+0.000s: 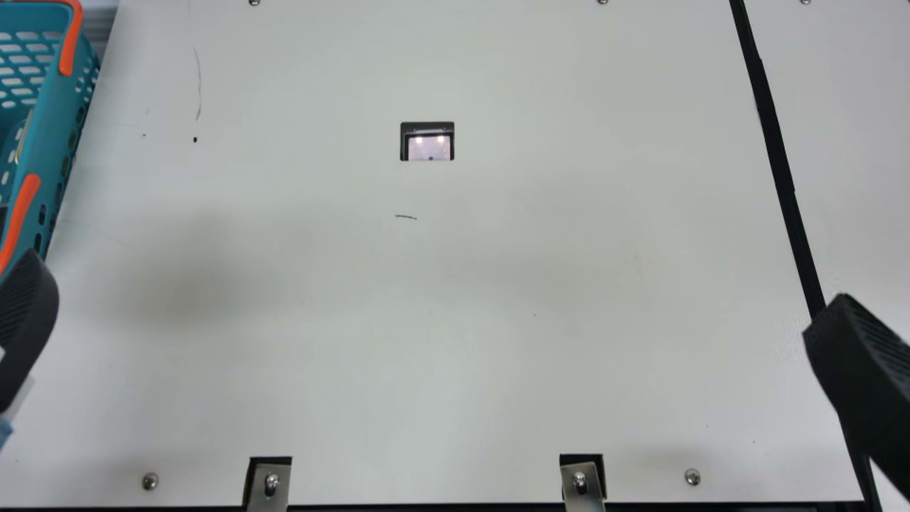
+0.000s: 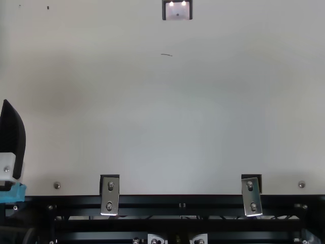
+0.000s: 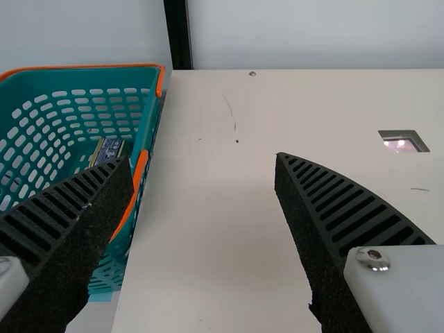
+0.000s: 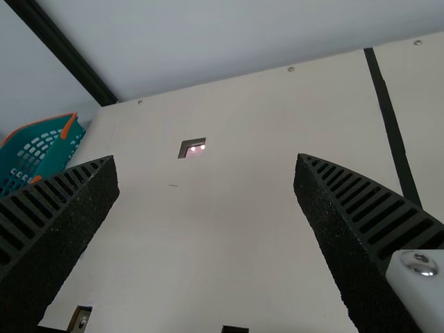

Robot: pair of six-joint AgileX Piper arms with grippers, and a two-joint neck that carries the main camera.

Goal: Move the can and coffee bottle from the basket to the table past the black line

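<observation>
fingers (image 3: 343, 205): black, ribbed, tapering | blocks (image 3: 406, 295): white | screws (image 3: 373, 259): silver, round-headed | lower piece (image 2: 15, 193): light blue

No words, brands, numbers or signs can be read in any of the views. In the left wrist view, the small item (image 3: 109, 150) inside the basket (image 3: 69, 78), at the left of the frame, bears pale marks on dark patches, too small to make out.

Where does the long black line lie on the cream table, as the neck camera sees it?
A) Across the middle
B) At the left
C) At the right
C: the black line runs down the right part of the cream table.
</observation>
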